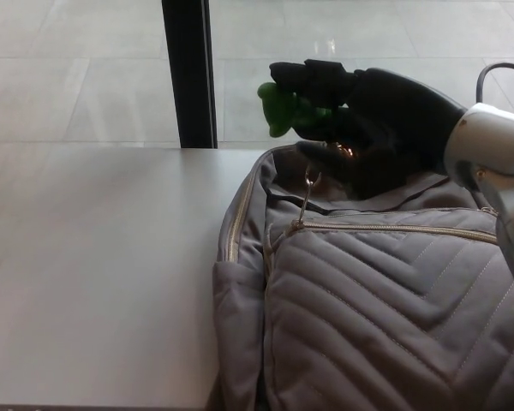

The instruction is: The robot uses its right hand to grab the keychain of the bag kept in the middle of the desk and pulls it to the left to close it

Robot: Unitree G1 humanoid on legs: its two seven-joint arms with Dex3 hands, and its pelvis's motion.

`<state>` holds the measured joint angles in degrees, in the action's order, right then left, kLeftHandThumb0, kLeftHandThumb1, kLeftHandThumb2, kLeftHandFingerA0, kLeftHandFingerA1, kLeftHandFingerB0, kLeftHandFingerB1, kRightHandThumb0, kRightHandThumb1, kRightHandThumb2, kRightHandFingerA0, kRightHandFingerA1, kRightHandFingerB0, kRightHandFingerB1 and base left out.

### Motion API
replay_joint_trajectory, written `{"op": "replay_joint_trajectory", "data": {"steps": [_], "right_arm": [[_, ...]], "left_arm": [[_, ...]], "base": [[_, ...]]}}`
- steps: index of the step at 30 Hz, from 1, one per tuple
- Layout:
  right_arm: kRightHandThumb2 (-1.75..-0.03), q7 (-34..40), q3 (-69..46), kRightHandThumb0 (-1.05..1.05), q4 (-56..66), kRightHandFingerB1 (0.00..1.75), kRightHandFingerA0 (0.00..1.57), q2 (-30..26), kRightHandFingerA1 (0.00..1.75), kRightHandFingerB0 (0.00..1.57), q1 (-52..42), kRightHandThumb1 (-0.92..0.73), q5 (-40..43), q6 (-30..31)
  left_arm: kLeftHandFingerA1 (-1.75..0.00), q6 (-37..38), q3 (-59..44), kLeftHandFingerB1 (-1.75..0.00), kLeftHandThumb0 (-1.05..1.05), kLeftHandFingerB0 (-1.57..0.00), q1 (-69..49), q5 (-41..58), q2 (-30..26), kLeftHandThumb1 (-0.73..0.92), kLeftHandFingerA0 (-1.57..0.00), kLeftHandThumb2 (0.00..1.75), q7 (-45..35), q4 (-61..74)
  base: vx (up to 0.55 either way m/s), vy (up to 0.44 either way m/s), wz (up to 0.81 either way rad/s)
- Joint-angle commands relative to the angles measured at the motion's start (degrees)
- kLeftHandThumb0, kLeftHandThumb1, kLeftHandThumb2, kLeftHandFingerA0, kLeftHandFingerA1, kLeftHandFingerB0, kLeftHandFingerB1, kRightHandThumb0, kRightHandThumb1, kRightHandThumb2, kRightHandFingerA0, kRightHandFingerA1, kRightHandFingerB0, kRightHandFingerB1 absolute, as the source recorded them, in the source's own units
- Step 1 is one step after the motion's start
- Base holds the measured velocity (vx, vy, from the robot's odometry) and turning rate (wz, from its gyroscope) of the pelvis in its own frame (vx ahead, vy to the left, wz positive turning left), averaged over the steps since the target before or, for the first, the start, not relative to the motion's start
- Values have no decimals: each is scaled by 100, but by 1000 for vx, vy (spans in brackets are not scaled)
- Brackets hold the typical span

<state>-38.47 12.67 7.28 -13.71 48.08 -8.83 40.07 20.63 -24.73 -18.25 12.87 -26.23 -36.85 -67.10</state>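
Note:
A grey quilted bag [368, 300] lies on the white desk [94, 274], filling the lower right of the head view. My right hand [360, 107] hovers over the bag's top edge, shut on a green keychain figure [283, 107] that sticks out to its left. A thin metal link [307, 195] hangs from the hand down to the zipper pull at the bag's upper left corner. The bag's top opening under the hand is dark and mostly hidden. My left hand is out of sight.
A black vertical post [188, 73] stands behind the desk's far edge, left of the hand. Pale tiled floor lies beyond. The desk surface stretches left of the bag, and its front edge runs along the bottom of the picture.

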Motion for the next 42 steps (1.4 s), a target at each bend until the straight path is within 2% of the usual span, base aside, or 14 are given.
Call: {"op": "replay_joint_trajectory", "data": {"steps": [1, 27, 42], "right_arm": [[-104, 174, -120, -104, -37, 0, 0, -104, 18, 0, 60, -62, 111, -73], [-104, 291, 82, -104, -262, 0, 0, -96, 18, 0, 42, -62, 157, -158], [-104, 286, 61, -104, -713, 0, 0, -170, 18, 0, 279, -62, 165, -416]], "left_arm": [[-117, -121, -32, -111, -105, -60, -39, 93, -93, 78, -76, 70, -21, 55], [-117, -155, 39, -111, -105, -60, 0, 45, -25, 78, -76, 70, 33, -139], [-117, -247, 142, -111, -105, -60, 282, 13, 57, 78, -76, 70, 149, -192]], "base": [[0, 0, 0], [0, 0, 0], [0, 0, 0]]}}
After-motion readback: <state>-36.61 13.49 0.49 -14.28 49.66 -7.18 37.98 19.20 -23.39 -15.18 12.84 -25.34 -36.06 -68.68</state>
